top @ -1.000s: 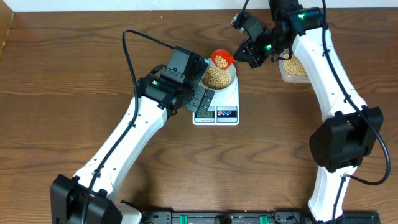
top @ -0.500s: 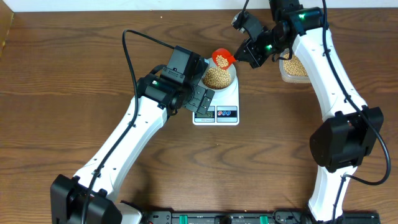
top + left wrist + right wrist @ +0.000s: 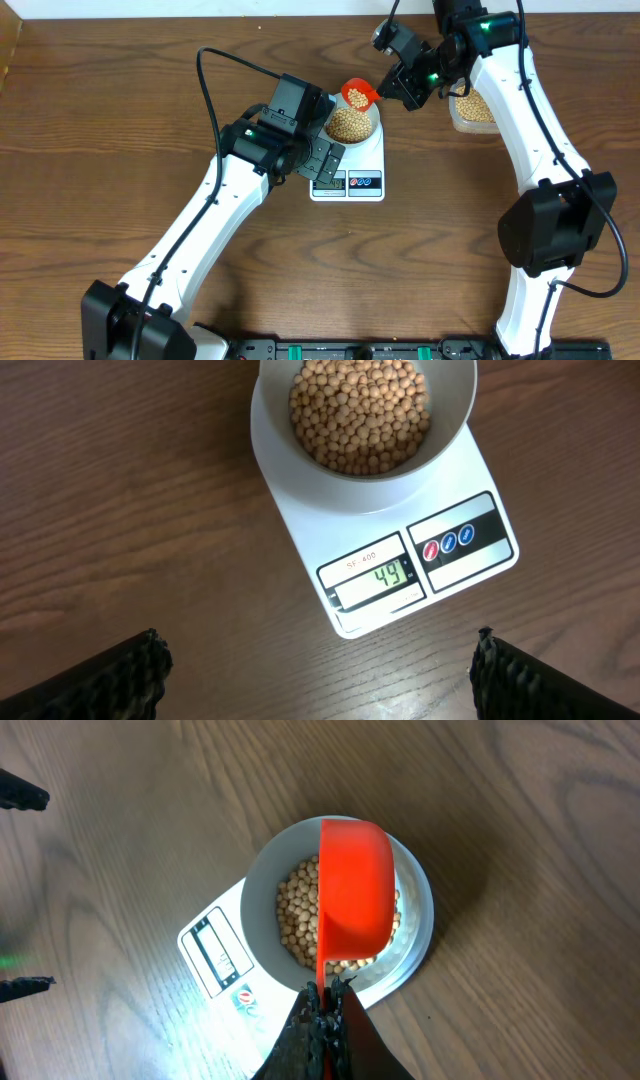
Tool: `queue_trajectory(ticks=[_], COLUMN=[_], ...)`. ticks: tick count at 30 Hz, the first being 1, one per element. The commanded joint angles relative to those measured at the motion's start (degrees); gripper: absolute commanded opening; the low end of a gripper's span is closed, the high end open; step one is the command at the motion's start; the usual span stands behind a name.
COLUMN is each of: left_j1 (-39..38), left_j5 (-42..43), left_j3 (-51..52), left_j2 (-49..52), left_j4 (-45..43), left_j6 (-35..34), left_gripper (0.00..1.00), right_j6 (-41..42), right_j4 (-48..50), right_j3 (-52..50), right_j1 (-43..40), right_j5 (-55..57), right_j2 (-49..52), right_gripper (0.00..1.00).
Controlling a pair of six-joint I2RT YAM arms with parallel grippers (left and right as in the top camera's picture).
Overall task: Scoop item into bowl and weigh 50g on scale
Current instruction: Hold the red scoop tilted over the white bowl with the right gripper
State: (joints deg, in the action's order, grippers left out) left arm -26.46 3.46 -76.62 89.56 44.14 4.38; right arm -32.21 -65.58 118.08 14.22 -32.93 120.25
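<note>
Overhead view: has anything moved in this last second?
No, nothing. The right gripper, shut on the red scoop, has stayed still, with the scoop still over the bowl. The left gripper, beans and scale stayed put.

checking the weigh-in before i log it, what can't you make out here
Overhead: scale display too small to read.
Right wrist: scoop turned away, so its inside is hidden; it also covers some beans.
Overhead: tub partly behind the right arm.
Left wrist: bowl's far rim cut off by the top edge.
</note>
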Motion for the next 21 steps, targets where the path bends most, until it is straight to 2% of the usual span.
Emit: queue_trajectory(ticks=[1,21], left_j1=[0.0,0.0], left_j5=[-0.8,-0.8], left_j3=[-0.2,-0.2], left_j2=[-1.2,-1.2], left_j4=[0.2,0.2], left_j6=[0.3,0.3], left_gripper=[0.98,0.98], right_j6=[-2.3,-6.3], right_j4=[-0.2,-0.2], right_j3=[1.2,1.2], right_j1=[0.2,0.2], right_j5=[-0.4,-0.4], right_j2=[-1.5,-1.5], right_gripper=[0.01,0.01])
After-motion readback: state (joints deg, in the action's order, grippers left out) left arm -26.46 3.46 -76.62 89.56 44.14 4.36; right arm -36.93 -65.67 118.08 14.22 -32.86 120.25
